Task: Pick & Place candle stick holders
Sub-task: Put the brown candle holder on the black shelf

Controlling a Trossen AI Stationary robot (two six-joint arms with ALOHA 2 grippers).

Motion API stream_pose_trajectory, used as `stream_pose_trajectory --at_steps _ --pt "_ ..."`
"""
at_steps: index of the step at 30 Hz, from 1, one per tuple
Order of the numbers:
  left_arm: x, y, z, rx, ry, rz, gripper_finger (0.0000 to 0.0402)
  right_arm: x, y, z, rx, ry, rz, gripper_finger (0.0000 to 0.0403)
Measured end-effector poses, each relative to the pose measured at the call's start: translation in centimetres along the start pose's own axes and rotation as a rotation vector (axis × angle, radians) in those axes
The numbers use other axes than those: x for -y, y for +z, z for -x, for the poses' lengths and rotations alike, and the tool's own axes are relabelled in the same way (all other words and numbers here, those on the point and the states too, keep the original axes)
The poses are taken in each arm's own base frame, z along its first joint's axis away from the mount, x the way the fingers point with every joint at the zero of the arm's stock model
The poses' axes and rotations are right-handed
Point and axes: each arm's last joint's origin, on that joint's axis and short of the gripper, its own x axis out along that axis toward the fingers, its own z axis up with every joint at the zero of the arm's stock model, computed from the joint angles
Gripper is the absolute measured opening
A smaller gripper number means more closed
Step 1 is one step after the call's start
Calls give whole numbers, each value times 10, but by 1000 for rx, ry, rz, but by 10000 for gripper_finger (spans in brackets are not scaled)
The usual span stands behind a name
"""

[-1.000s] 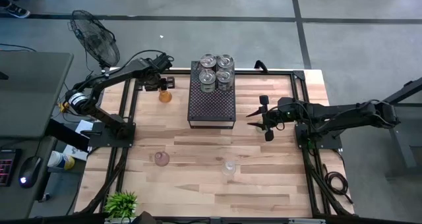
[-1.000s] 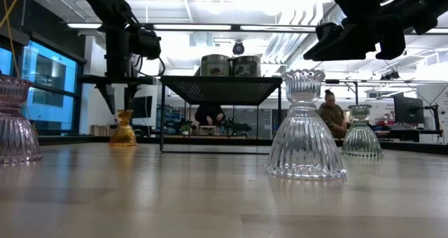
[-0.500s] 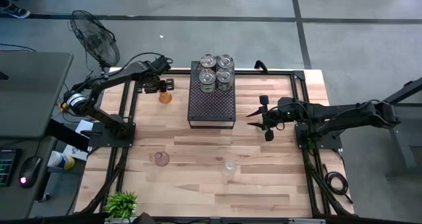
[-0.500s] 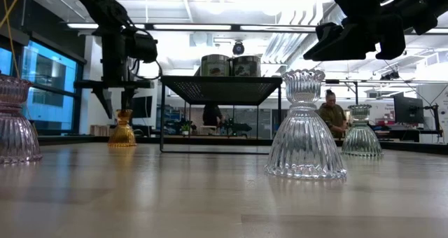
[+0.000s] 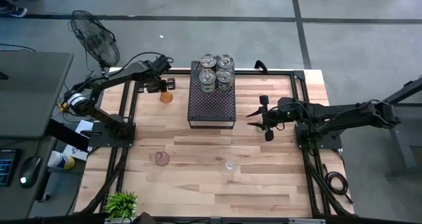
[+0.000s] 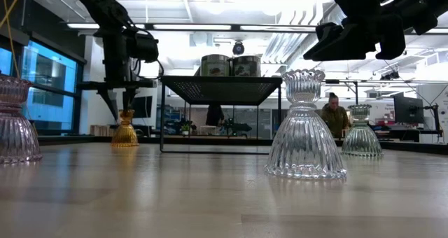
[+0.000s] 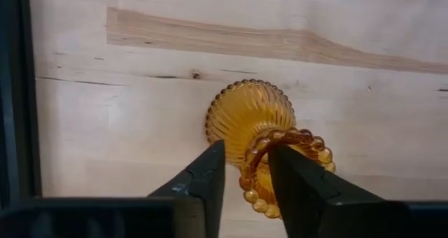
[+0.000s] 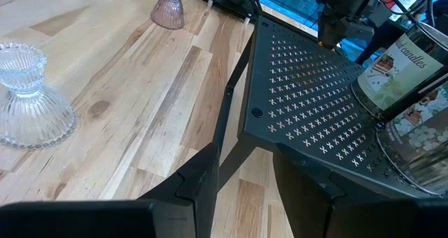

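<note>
An amber-orange candle stick holder (image 5: 165, 96) stands upright on its base at the table's far left, left of the black perforated tray (image 5: 211, 109). My left gripper (image 5: 163, 85) is open and points down over it. In the left wrist view one finger (image 7: 210, 171) stands outside the beaded top rim (image 7: 246, 169) and the other (image 7: 297, 178) over the cup. My right gripper (image 5: 265, 118) is open and empty, hovering right of the tray. A pinkish holder (image 5: 161, 159) and a clear one (image 5: 229, 166) stand near the front. My left gripper comes at the amber holder from above, with the near part of its top rim (image 7: 246, 169) in the gap between the fingers. I cannot tell whether either finger touches the glass. The holder stands on the table.
Several silvery round tins (image 5: 216, 71) sit on the tray's far end; the tray stands raised on thin legs (image 6: 162, 119). A second clear holder (image 6: 361, 131) shows in the low view. A green plant (image 5: 120, 203) is at the front left corner. People sit in the room behind.
My left gripper has lowered a little, closer over the amber holder. The holder still stands upright.
</note>
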Motion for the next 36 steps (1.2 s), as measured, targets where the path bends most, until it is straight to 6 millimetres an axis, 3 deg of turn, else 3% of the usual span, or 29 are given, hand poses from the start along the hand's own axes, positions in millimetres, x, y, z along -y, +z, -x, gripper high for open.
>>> stream_pose_trajectory --at_steps 10,36 --pt "1 -1 0 -42 -35 -16 30 0 0 0 0 0 0 129" --pt "3 0 18 -134 -30 -94 21 0 0 0 -1 -1 0 129"
